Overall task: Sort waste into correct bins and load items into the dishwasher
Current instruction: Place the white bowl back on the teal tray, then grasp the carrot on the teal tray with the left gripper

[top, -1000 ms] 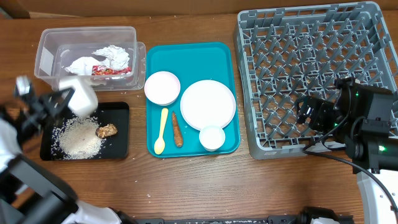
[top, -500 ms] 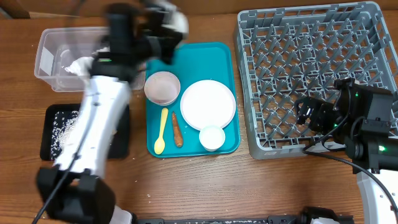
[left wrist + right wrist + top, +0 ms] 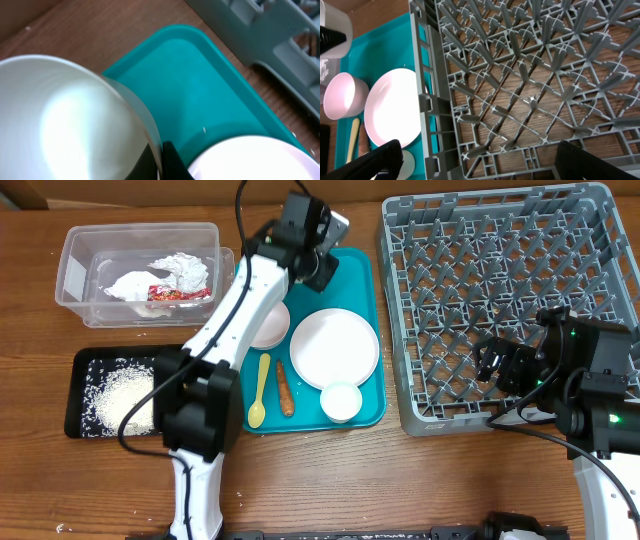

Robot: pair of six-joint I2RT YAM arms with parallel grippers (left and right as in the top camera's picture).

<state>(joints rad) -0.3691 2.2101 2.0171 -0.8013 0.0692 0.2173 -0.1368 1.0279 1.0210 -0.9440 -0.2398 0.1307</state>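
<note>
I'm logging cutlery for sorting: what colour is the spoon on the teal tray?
The spoon is pale yellow; it shows best in the overhead view.

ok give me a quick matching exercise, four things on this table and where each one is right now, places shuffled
Things:
1. napkins
2. rice
3. spoon
4. white bowl

Places:
a. on the black tray
b. held in the left pincer
c. in the clear tub
d. on the teal tray

Pairs: 1-c, 2-a, 3-d, 4-b
</note>
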